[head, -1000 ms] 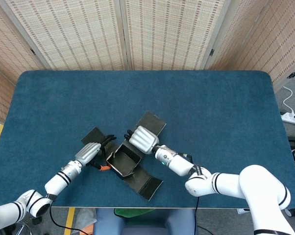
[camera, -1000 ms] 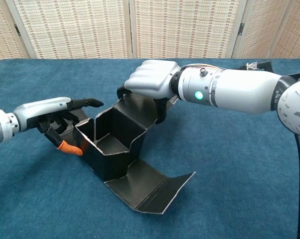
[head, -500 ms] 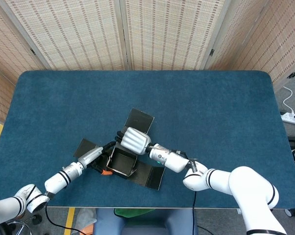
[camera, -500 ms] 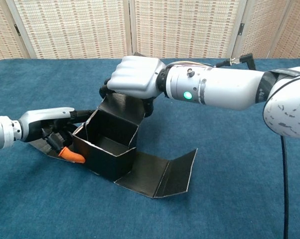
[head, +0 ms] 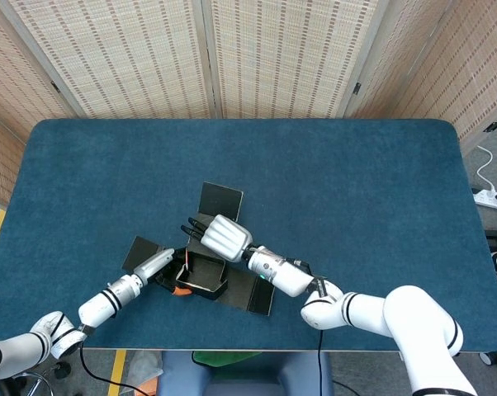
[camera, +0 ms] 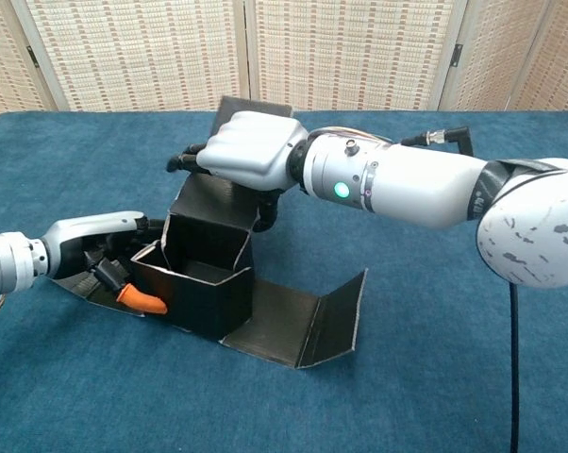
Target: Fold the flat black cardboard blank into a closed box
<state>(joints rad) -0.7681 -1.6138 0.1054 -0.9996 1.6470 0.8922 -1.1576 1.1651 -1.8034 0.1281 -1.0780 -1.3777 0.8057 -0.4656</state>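
Sitting near the front edge of the blue table (head: 356, 181), left of its middle, the black cardboard blank (camera: 208, 283) is partly folded into an open-topped box, with one flap lying flat toward the front right and its end bent upward. The right hand (camera: 249, 149) rests on top of the rear wall, fingers stretched out past its left edge. The left hand (camera: 88, 247) presses against the box's left side, but whether its fingers grip anything cannot be told.
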